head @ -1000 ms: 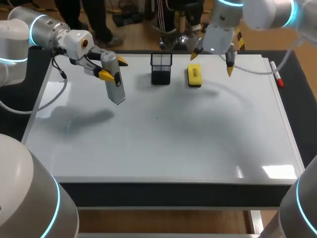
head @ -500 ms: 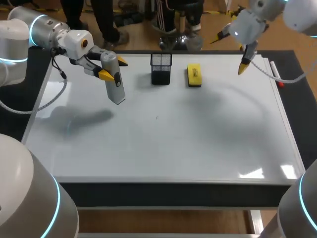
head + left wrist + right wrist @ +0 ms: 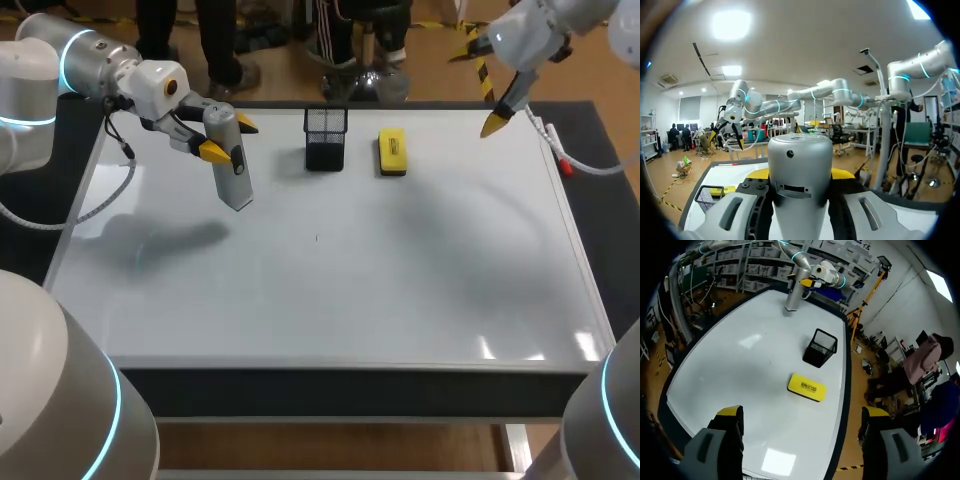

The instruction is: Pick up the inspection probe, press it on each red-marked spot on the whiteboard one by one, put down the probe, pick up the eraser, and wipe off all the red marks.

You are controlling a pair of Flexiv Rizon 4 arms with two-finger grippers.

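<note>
Whiteboard [image 3: 400,290]: probe [image 3: 231,165] held above far left.
No red marks are discernible. The probe is clamped, tilted, in the left gripper [image 3: 230,138]; the right gripper [image 3: 480,88] is spread, empty, well apart from the eraser [image 3: 392,151]. Presses should be made squarely, lightly.

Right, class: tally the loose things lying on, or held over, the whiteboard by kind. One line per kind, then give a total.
inspection probe: 1 (held in the left gripper)
yellow eraser: 1
black mesh holder: 1
marker pen: 1
Total: 4
</note>
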